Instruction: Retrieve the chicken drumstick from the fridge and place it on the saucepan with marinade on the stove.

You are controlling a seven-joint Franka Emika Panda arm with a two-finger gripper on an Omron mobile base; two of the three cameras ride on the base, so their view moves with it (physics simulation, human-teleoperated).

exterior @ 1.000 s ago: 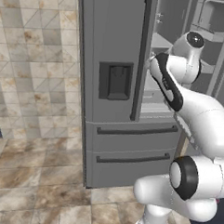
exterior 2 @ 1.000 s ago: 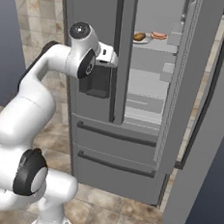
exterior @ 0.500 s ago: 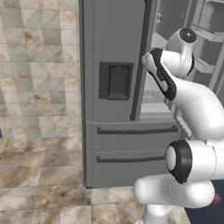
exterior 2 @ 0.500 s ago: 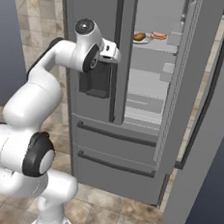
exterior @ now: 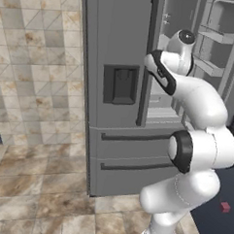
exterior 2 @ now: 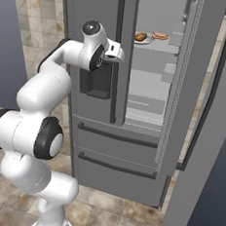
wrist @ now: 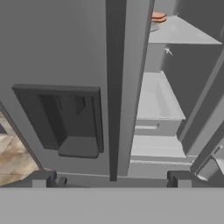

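I have the arm raised in front of the fridge (exterior 2: 144,113), whose right door (exterior 2: 207,119) stands swung wide while the left door, with its dark dispenser panel (exterior: 119,84) and long vertical handle (exterior: 146,62), is shut. From the hand view my gripper (wrist: 111,179) has its fingers (wrist: 41,178) spread wide apart with nothing between them, aimed at the edge of the shut left door and its handle, so the dispenser panel sits to one side and the lit interior to the other. In the right base view the hand is up near the middle of that handle, just outside the opening. The chicken drumstick (exterior 2: 140,37) lies on the upper shelf (exterior 2: 163,47) inside the fridge, a small orange-brown piece, with a flat reddish and pale item (exterior 2: 160,36) just beside it on the same shelf. Below that shelf I see paler shelves and a bin, and under the doors the two lower drawers (exterior 2: 118,154) are shut. The floor (exterior: 33,182) is mottled brown tile.
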